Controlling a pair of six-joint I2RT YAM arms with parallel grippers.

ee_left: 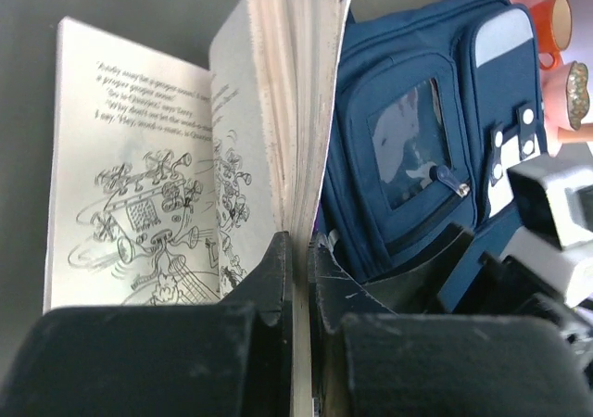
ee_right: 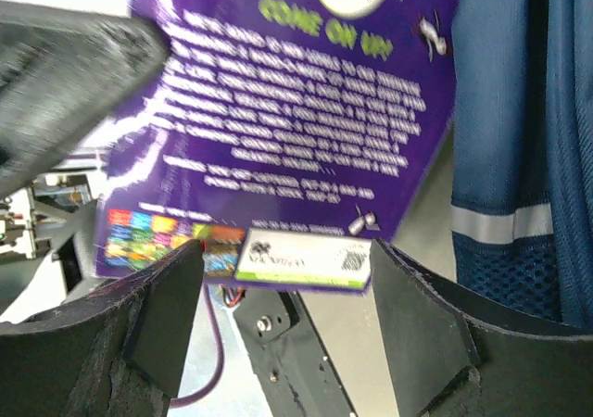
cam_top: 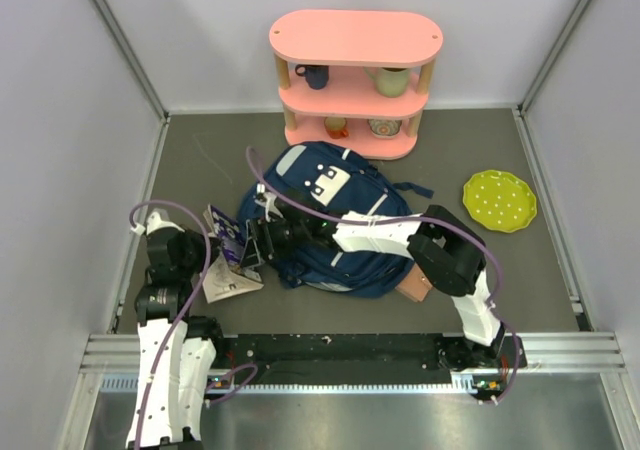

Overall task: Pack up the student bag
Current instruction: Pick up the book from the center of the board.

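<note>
The left tool (ee_left: 298,250) was clamped on the edge of a book (ee_left: 278,111), whose pages were fanned open ahead of its fingers. The bag (ee_left: 408,148) was laid on the counter (cam_top: 200,160) just to the right of that tool, close beside the book. The right tool (ee_right: 283,259) was seen with jaws apart, the book's purple cover just ahead of its fingertips and the bag to its right.

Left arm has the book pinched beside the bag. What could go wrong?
1. The left gripper pinches only a thin slice of the book, which splays open; pages could slip or tear.
2. The right gripper, jaws open, sits close to its purple cover; a nudge could knock it loose.
3. The student bag shows no open compartment to receive it.
</note>
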